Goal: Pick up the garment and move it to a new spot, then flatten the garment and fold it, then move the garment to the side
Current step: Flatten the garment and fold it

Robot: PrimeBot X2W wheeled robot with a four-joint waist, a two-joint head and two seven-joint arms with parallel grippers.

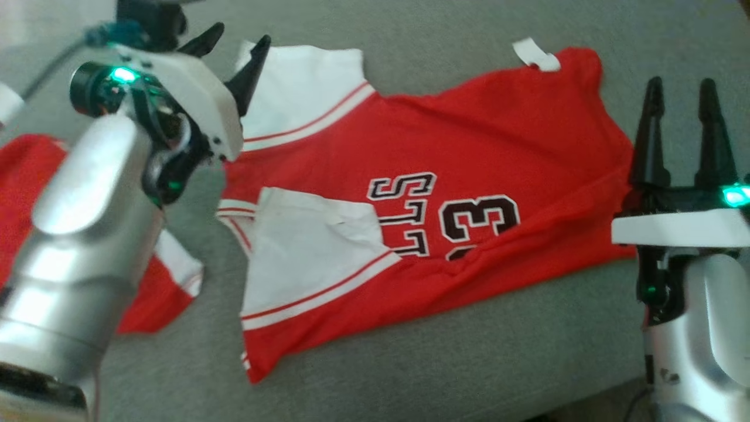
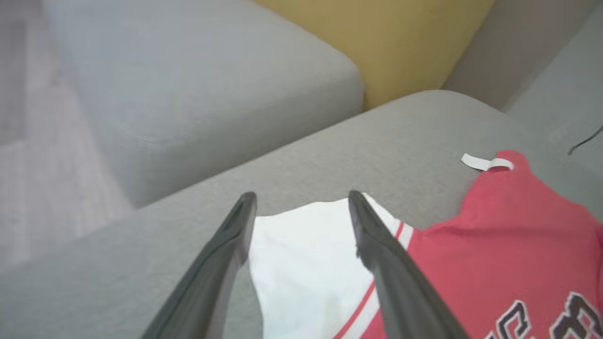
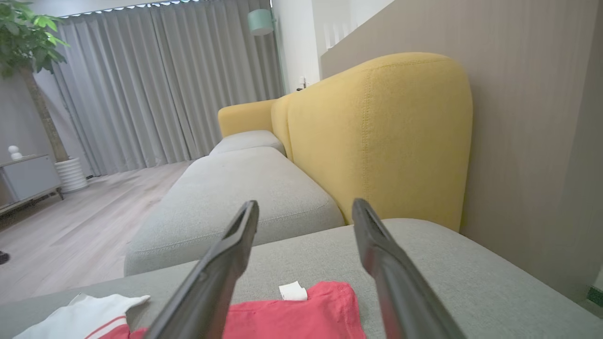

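Right pincer [image 1: 681, 82] is wide open and empty, at the right edge of the jersey [image 1: 469, 146]; can't tell if it touches. Jersey lies spread and wrinkled on the grey cushion [image 1: 469, 363], print up, with the near sleeve [image 1: 310, 246] folded over the body. A second red garment [image 1: 23, 176] lies to the left, partly behind the left arm. Left pincer [image 1: 243, 33] is wide open and empty, over the far sleeve [image 1: 299, 88]. White tag [image 1: 536, 55] sits at the jersey's far edge. Yellow backrest [image 3: 377, 132] stands beyond.
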